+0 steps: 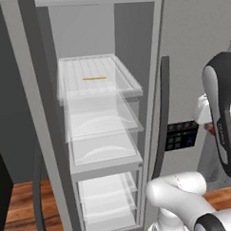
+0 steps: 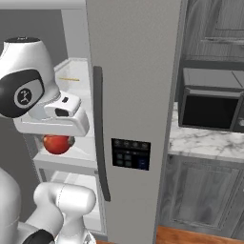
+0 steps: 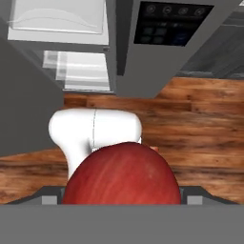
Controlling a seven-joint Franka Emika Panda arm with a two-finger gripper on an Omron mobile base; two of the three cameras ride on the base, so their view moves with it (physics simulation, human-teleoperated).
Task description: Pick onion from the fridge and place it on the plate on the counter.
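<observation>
1. While its door stands open, the fridge (image 1: 104, 137) shows a light-grey interior with clear shelves and drawers stacked one above another; its closed side carries a long dark vertical handle (image 2: 99, 133) and a small dark control panel (image 2: 130, 154).
2. Beside the fridge, in the right base view, the counter (image 2: 205, 138) runs as white marble with grey veins over dark grey wood-grain cabinets (image 2: 205, 193).
3. On that counter sits a black microwave (image 2: 212, 106), well apart from the arm.
4. Below lies a brown wooden floor (image 3: 200, 119), seen past the hand.
5. Held out in front of the fridge shelves, the gripper (image 2: 58, 143) is clamped on the onion (image 2: 57, 144), with the ball hanging just under the white hand.
6. Seen from the hand, the onion looms as a glossy red-brown ball between the dark finger tips (image 3: 193, 195).
7. Smallest, a thin yellow stick (image 1: 94, 78) lies flat on the top shelf.
</observation>
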